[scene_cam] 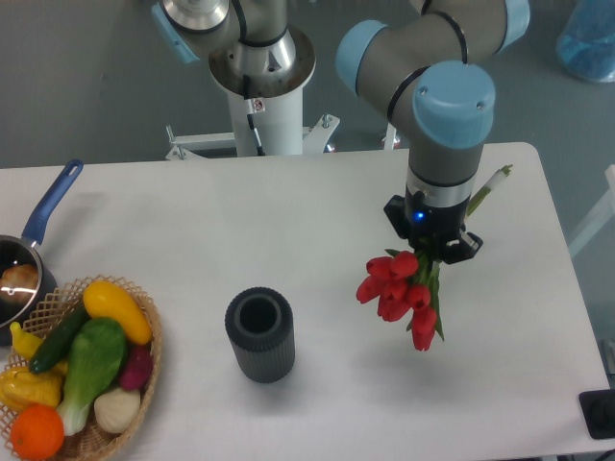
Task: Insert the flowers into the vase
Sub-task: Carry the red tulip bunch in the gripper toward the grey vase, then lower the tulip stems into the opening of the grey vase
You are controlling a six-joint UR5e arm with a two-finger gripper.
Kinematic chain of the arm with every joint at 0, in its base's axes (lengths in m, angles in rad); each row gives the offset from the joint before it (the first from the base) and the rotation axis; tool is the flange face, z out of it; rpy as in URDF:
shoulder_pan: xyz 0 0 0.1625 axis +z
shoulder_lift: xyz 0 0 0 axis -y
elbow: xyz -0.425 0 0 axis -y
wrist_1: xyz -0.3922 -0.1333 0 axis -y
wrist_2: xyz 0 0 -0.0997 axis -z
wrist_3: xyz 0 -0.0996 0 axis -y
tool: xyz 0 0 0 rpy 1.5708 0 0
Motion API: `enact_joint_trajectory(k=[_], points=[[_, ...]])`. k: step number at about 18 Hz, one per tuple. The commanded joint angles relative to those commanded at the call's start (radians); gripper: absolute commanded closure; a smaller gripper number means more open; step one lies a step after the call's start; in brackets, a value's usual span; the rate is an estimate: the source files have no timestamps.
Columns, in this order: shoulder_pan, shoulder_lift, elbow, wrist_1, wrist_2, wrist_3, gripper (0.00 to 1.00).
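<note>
The flowers (402, 291), a bunch of red tulips with closed buds, hang below my gripper (432, 248) over the right half of the table. Their green stems run up and back behind the gripper, with the stem ends (488, 188) showing at its right. The gripper is shut on the stems; its fingers are mostly hidden by the wrist and the buds. The vase (259, 334), a short dark grey ribbed cylinder with an open round mouth, stands upright at the table's front middle, well to the left of the flowers.
A wicker basket (144, 360) full of toy vegetables sits at the front left corner. A blue-handled saucepan (43, 219) lies at the left edge. The arm's white base (261, 96) stands behind the table. A dark object (601, 415) sits at the front right corner.
</note>
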Motion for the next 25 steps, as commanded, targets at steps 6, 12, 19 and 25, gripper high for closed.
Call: enact_joint_trajectory(k=[6,12,19,25], points=[[0.034,0.0,0.055,0.075,-0.216,0.005,1.0],[0.063,0.002,0.037,0.227,-0.5,-0.096,1.0],[0.077,0.002,-0.018,0.364,-0.821,-0.235,1.0],[0.055,-0.006,-0.021,0.367,-1.042,-0.29,1.0]])
